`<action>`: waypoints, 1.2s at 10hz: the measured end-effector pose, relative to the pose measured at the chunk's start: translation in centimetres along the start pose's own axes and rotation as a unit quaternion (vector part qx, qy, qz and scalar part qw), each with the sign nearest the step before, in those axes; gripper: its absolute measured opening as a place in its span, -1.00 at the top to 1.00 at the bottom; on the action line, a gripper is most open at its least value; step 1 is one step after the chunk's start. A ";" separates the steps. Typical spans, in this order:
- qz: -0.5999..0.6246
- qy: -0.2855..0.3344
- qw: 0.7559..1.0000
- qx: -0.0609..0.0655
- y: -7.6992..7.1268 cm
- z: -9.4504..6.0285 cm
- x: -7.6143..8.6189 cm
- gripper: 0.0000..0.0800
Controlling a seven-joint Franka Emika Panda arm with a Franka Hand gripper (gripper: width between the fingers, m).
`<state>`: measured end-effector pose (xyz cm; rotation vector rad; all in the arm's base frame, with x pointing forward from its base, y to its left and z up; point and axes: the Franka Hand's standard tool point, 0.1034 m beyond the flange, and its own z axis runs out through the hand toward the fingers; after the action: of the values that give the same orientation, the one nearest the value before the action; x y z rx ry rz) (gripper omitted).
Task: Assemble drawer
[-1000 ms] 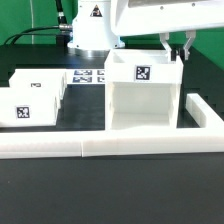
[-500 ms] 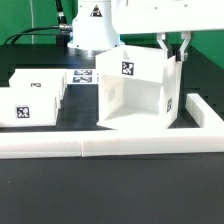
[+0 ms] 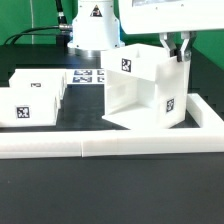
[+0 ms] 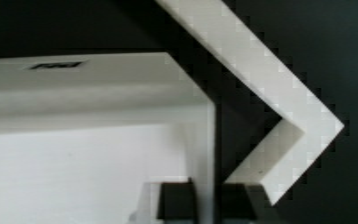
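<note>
The drawer's tall white casing (image 3: pixel 140 95) stands on the black table, turned corner-on, with one tag on its top panel and one on its side. My gripper (image 3: pixel 178 55) is shut on the top edge of the casing's wall on the exterior view's right. In the wrist view the thin wall (image 4: pixel 208 150) runs between my two dark fingers (image 4: pixel 176 203), with my gripper (image 4: pixel 210 200) clamped on it. Two open-top trays (image 3: pixel 40 85) (image 3: pixel 25 108) with tags sit at the exterior view's left, apart from the casing.
A long low white border bar (image 3: pixel 100 148) runs along the front, and another (image 3: pixel 205 112) runs down the exterior view's right, close to the casing. The marker board (image 3: pixel 88 76) lies behind the trays. The arm's white base (image 3: pixel 92 30) stands at the back.
The casing has swung round on the table from square-on to corner-on, its open face now turned toward the exterior view's left. My gripper stayed shut on its wall throughout.
</note>
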<state>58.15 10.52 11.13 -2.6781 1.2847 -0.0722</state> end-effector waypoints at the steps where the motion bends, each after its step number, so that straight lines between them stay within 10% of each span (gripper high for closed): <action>1: 0.033 -0.003 0.999 0.002 -0.1 0.0 -0.1 0.90; 4: 0.256 -0.017 0.966 0.008 0.4 0.0 0.5 0.90; 9: 0.301 -0.023 0.953 0.014 0.1 0.1 0.2 0.90; 12: 0.305 -0.022 0.952 0.029 -2.4 0.5 1.8 0.90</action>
<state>61.21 10.69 11.04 -2.1030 1.9875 0.0285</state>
